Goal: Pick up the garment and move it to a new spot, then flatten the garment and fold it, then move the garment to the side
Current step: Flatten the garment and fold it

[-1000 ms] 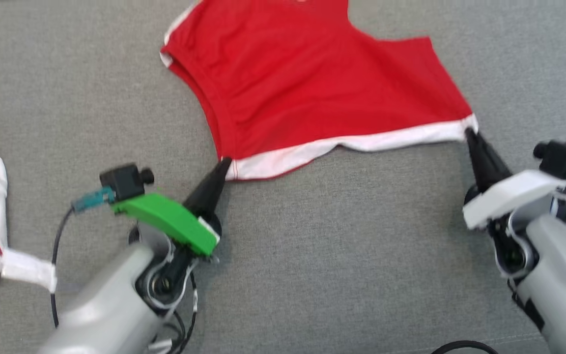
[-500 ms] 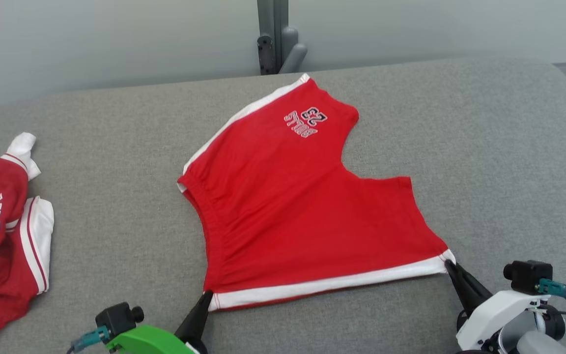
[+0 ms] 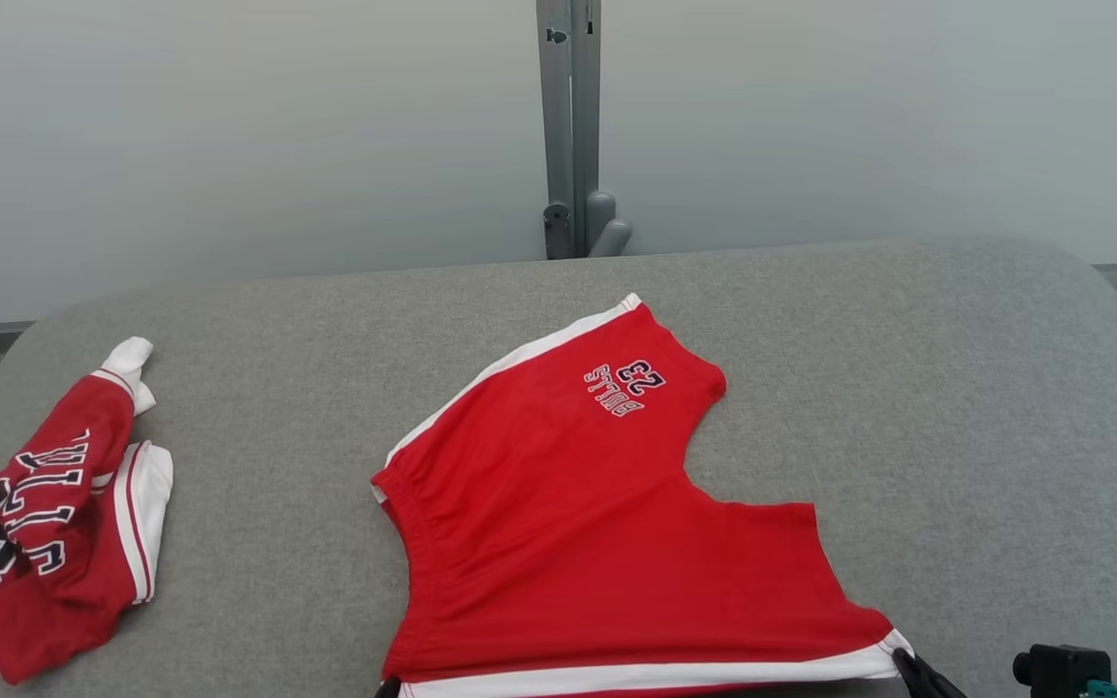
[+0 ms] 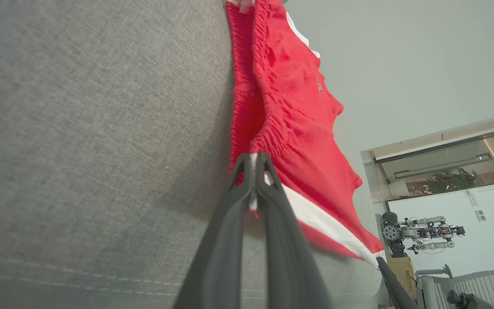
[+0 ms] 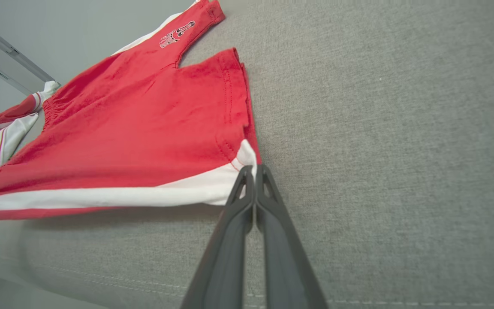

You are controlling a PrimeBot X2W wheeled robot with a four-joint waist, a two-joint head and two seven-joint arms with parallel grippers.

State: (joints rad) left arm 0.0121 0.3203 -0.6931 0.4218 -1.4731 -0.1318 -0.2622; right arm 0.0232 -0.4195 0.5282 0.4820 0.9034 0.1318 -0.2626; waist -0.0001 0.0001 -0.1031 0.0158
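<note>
Bare grey cushion (image 3: 956, 407) right of shorts (image 3: 568, 523); crumpled jersey (image 3: 45, 523) (far left) blocks left edge; post (image 3: 570, 126) behind.

Here's the left gripper (image 4: 253, 156), clamped tight: both dark fingers pressed together, pointing to twelve o'clock in its wrist view and pinching the waistband corner of the red shorts (image 3: 568, 543). The right gripper (image 5: 254, 168) is pinched closed too, on the white-striped hem corner. From the head, its tip peeks in at five o'clock, angled toward eleven.
</note>
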